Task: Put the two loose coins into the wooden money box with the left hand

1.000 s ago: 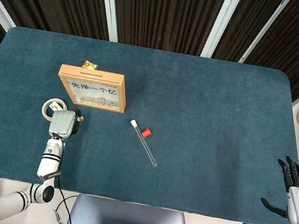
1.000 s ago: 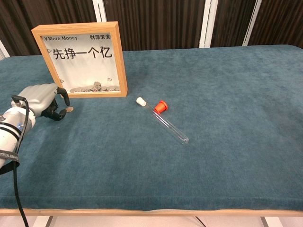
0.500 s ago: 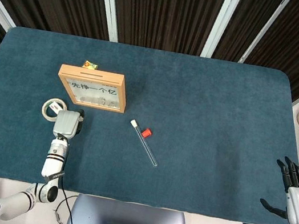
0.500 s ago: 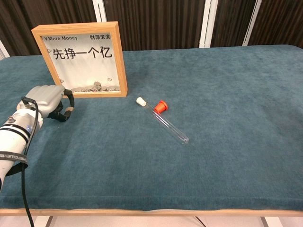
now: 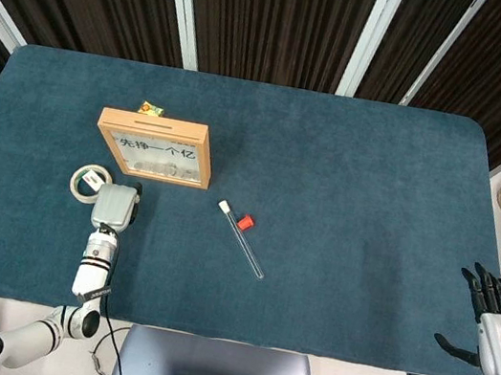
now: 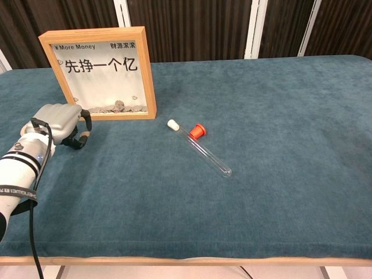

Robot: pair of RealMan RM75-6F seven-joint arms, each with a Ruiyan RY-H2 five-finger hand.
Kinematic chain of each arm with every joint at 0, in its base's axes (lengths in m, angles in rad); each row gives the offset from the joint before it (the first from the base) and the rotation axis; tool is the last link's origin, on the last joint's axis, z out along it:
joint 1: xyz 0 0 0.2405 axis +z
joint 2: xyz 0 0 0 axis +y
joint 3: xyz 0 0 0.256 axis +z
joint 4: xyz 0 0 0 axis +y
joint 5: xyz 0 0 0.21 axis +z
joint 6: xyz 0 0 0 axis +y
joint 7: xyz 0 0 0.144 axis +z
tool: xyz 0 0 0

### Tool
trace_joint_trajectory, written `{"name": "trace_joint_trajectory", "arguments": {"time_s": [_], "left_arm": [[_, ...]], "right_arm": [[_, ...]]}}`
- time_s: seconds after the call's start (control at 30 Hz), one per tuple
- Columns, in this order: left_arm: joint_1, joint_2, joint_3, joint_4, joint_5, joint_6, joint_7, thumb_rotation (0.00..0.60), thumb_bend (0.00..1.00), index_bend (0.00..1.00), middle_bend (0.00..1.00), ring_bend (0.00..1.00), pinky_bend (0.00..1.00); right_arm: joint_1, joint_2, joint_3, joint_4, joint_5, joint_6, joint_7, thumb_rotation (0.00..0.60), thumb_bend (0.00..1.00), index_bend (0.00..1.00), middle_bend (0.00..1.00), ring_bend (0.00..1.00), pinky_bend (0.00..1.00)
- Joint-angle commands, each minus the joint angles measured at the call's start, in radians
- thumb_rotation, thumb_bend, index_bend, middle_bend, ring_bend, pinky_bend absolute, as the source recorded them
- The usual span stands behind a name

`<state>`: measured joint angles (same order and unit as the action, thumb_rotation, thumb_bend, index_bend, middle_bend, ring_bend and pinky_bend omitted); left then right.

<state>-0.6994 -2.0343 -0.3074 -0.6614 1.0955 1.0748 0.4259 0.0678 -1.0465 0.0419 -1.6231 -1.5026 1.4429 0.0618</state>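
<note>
Left hand [image 6: 60, 124] lies knuckles-up on the surface [image 5: 348, 185] just in front of the box [image 6: 100, 72], fingers curled low and pinching a small coin [image 6: 85, 137] at their tips, apparently to lift it off the cloth; the second coin cannot be made out. The box stands upright, its slot [image 5: 156, 119] on top, so a coin must be raised above the frame. A tape ring [image 5: 86, 182] lies in front of the box beside the hand. Right of the box lies a tube [image 6: 199, 147] with a white stopper, a red cap [image 6: 197, 131] beside it. Right hand [image 5: 497, 328] rests far right of the box, fingers spread, holding nothing.

Matt cloth table [image 5: 357, 187], wooden money box [image 6: 150, 70].
</note>
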Motion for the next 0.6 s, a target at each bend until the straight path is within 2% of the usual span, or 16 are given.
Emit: {"name": "trace_joint_trajectory", "arguments": {"time_s": [0.03,0.6], "left_arm": [[0.001,0.001,0.001,-0.002,0.002,0.002,0.012,0.6,0.43,0.43,1.0,1.0,1.0],[0.001,-0.004,-0.006,0.002,-0.007,-0.009,0.044,0.6,0.43,0.43,1.0,1.0,1.0]], "right_arm": [[-0.001,0.0,-0.001,-0.001,-0.002,0.001,-0.001,0.6,0.11,0.0,0.0,0.0,0.0],[-0.003,0.004,0.0,0.002,-0.002,0.006,0.015,0.6,0.11,0.0,0.0,0.0,0.0]]}}
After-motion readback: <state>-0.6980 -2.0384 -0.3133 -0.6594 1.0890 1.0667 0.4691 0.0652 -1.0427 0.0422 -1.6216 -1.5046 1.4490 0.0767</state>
